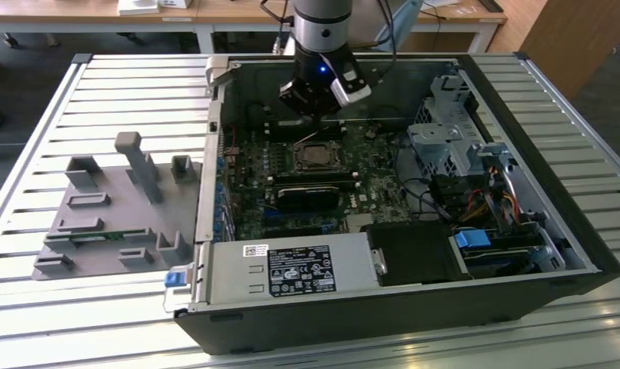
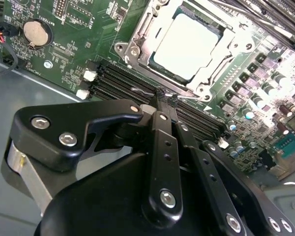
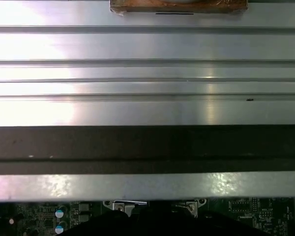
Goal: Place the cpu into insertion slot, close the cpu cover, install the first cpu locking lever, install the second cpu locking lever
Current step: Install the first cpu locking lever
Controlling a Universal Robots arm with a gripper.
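Observation:
The cpu [image 2: 187, 42] lies flat in its socket on the green motherboard [image 2: 64, 54], its silvery top catching the light. Around it the cpu cover [image 2: 140, 37] is folded down as a metal frame. A thin wire locking lever [image 2: 142, 91] runs along the socket's edge beside the memory slots. My gripper [image 2: 164, 96] is shut, and its black fingertips [image 2: 161, 101] rest right at that lever. In the exterior view the gripper [image 1: 312, 119] hangs just behind the cpu [image 1: 312, 156], inside the open computer case [image 1: 556, 192].
A grey fixture block [image 1: 115, 215] with upright posts lies on the slatted table at the exterior view's left. Inside the case are a power supply [image 1: 289, 269], a drive cage [image 1: 444, 146], cables and a long black card [image 1: 310, 194]. A coin battery [image 2: 35, 32] sits on the board.

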